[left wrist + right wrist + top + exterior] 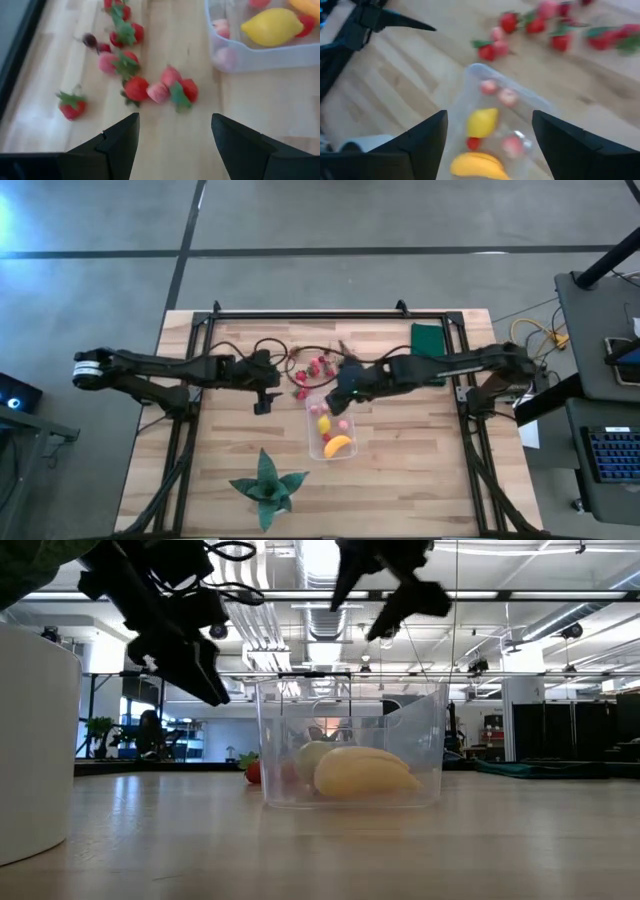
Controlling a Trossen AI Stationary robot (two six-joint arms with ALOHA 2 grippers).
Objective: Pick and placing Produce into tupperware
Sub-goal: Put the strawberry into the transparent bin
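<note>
Your clear tupperware [333,432] sat mid-table, already holding the banana [339,444], the lemon [324,423] and a few pink and red strawberries [508,96]; judged from that, you were well into the job but not through it. A scatter of loose strawberries [311,370] lay on the wood just beyond the container's far end, and more showed spread across the boards in the left wrist view [136,88], so most of the small fruit appeared left to move.

Your right gripper [345,393] hung over the container's far end, fingers spread wide and holding nothing, the fruit inside visible between them. Your left gripper [263,402] hovered beside the loose berries, near the container's far left corner, fingers likewise apart and empty. The next pick looked likely to come from that nearby cluster.
</note>
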